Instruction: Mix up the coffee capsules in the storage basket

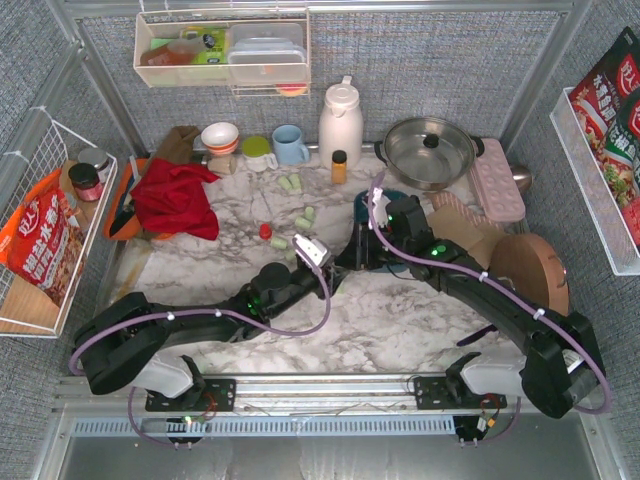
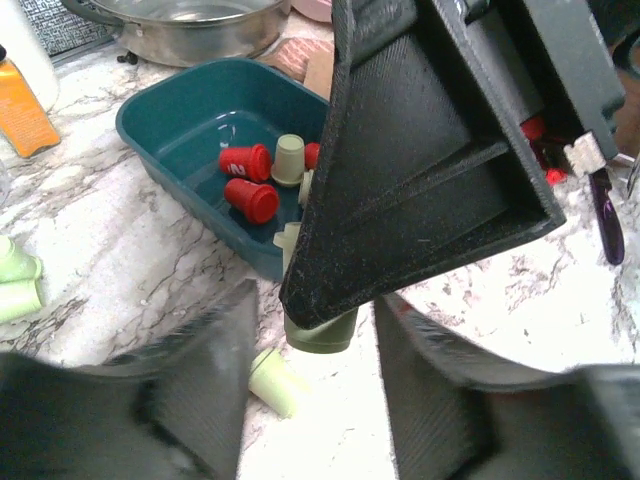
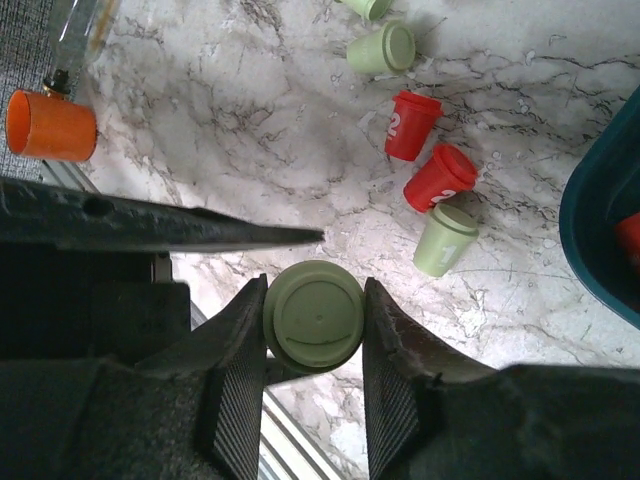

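- While the right gripper (image 3: 315,300) is pinching a green capsule (image 3: 313,328) just outside the storage basket (image 2: 160,150), the left gripper (image 2: 315,400) hangs spread and empty there too.
- Risk imo: tapered cup squirts out, or clips the basket wall going over; the arms are crowded too.
- Marble table (image 3: 200,150) looks slick, so loose capsules (image 3: 438,178) beside the basket would roll. Pot (image 2: 190,25) sits just behind the basket.

The right gripper (image 3: 315,325), clamped on a green capsule (image 3: 313,300), hangs directly before the left fingers (image 2: 200,400), barring their way to the storage basket (image 2: 170,130). Loose coffee capsules (image 3: 412,125) litter the tabletop (image 1: 390,320) beside it; the near strip offers passage.
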Robot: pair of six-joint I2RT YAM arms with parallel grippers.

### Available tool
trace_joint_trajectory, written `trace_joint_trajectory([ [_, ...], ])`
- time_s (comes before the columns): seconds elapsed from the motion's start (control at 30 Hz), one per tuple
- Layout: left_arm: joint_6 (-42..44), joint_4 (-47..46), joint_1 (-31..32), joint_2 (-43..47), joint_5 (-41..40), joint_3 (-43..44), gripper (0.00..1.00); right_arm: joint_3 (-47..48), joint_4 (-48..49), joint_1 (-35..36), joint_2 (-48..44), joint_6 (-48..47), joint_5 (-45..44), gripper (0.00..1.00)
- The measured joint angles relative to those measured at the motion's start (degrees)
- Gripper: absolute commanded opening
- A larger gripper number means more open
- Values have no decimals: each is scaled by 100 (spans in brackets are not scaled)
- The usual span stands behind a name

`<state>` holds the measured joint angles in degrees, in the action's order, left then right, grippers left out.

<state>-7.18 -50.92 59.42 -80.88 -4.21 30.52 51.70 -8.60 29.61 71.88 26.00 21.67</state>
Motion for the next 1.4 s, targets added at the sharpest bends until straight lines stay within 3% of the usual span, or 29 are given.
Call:
trace_joint_trajectory([
  [0.07,-39,-48,0,-4,-70,0,97,-13,7,0,13,72,-9,27],
  [0.1,-44,-74,0,-4,-131,0,99,-15,7,0,15,101,-22,26],
  [0.27,-299,-116,0,-11,-496,-92,99,4,-7,-59,15,46,-223,26],
  [0.4,-713,260,0,-177,-785,52,99,166,-168,-225,46,-439,-1080,26],
  [0.57,-1742,1456,0,-546,-1340,588,99,212,-271,-472,400,-1246,-2446,32],
  [0.7,-2664,2533,0,-796,-1735,942,99,127,-249,-743,721,-1567,-3049,44],
  [0.8,-3239,3392,0,-1034,-1873,1410,99,50,-175,-807,909,-1696,-3198,50],
  [1.07,-4712,5180,11,-1840,-1814,2444,99,-125,90,-874,955,-1867,-3373,52],
  [1.13,-4972,5482,42,-2000,-1812,2623,93,-153,118,-896,863,-1919,-3392,53],
  [1.2,-5160,5709,85,-2109,-1832,2774,79,-197,153,-905,748,-1921,-3429,53],
  [1.3,-5259,5958,162,-2243,-1932,2964,67,-273,199,-933,616,-1921,-3423,53],
  [1.4,-5302,6120,195,-2404,-2022,3130,59,-304,208,-944,522,-1919,-3370,53],
])
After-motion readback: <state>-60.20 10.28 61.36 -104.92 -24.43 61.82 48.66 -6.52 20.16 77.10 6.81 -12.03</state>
